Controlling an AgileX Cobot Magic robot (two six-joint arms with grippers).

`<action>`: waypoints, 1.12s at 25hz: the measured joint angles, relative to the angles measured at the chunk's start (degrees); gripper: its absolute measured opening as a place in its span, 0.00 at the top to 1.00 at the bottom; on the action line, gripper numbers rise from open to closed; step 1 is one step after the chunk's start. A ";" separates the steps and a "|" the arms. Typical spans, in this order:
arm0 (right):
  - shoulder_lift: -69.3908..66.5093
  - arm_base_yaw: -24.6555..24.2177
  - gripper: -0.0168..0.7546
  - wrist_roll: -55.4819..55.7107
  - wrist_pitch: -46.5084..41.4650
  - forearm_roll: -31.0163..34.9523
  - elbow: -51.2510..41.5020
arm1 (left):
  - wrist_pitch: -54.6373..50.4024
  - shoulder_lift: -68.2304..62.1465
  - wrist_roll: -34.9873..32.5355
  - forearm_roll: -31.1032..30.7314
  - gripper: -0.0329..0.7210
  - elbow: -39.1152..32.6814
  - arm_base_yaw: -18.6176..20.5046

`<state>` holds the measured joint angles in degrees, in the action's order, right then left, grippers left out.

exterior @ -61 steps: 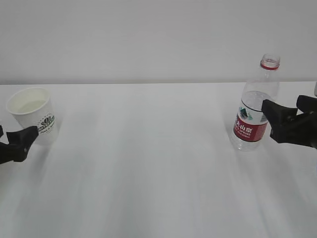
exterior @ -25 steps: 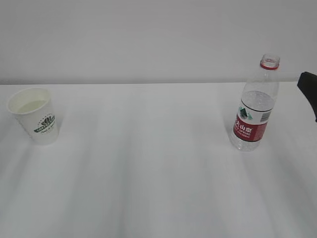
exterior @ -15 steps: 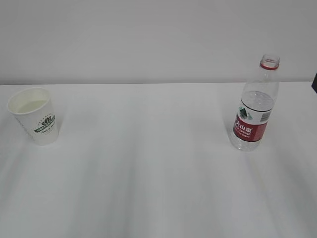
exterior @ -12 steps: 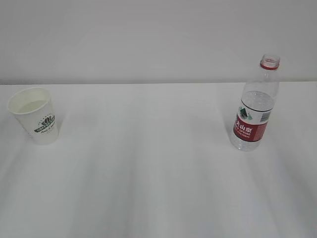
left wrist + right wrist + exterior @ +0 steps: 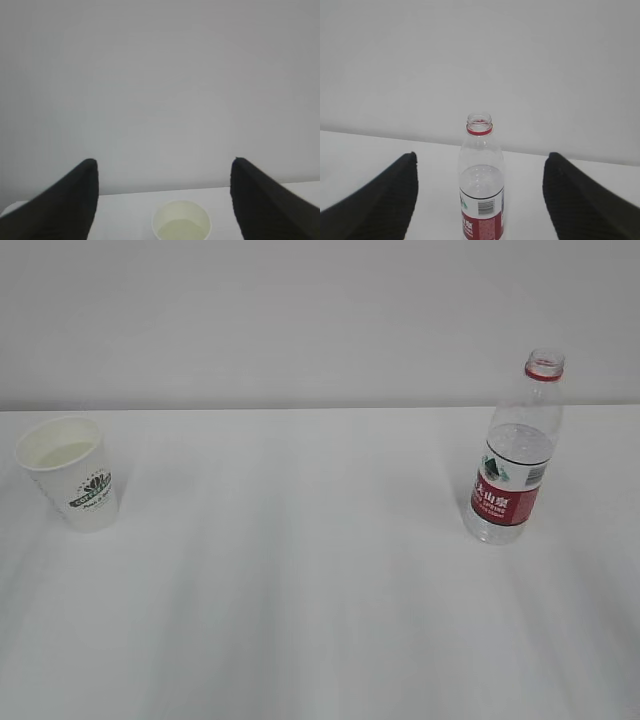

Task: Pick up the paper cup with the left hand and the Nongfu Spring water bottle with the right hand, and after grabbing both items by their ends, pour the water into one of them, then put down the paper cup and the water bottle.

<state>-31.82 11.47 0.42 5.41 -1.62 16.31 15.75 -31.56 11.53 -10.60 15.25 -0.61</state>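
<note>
Paper cup (image 5: 68, 474) at the far left of the exterior frame, mid-height, upright on the white table (image 5: 300, 580), green logo facing the camera, rim open, pale liquid (image 5: 63, 454) inside, looks like the water but hard to be sure. Nothing touching it. Nongfu Spring water bottle (image 5: 516, 455) on the right side of the same frame, upright, no cap, red neck ring, red label low on the body, water (image 5: 521, 443) partway up above the label. Cup and bottle well apart, bare table between them. Neither arm shows in the exterior view. Left wrist view: left hand (image 5: 165, 200) with its two black fingers (image 5: 70, 200) at the lower left and lower right corners, spread wide, gripping nothing; cup sits bottom centre between them, farther off, not touched, cream inside visible. Right wrist view: right hand (image 5: 480, 197) with fingers (image 5: 582, 200) likewise wide apart at the lower corners, empty; bottle stands centre-bottom of the frame in the gap, clear of both fingers, base cut off by the lower edge. Plain grey-white wall (image 5: 300, 310) fills the upper half of both wrist views and the top third of the exterior view.
</note>
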 joint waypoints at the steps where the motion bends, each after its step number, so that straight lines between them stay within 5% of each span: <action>1: 0.82 0.00 0.22 0.00 -0.86 0.00 0.00 | -0.69 0.86 0.00 0.00 0.17 0.00 0.00; 11: 8.91 0.00 0.22 0.00 -8.29 0.00 0.00 | -6.88 6.72 0.13 0.00 0.17 0.00 -0.42; 21: 16.84 0.00 0.22 0.00 -16.04 0.00 0.00 | -17.32 11.11 0.13 0.00 0.17 1.91 -8.82; 28: 21.25 0.00 0.22 0.00 -21.18 0.00 0.00 | -23.99 11.23 0.27 -1.96 0.18 5.74 -10.14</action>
<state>-10.57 11.47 0.42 -15.77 -1.62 16.31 -8.25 -20.32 11.80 -12.56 20.99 -10.75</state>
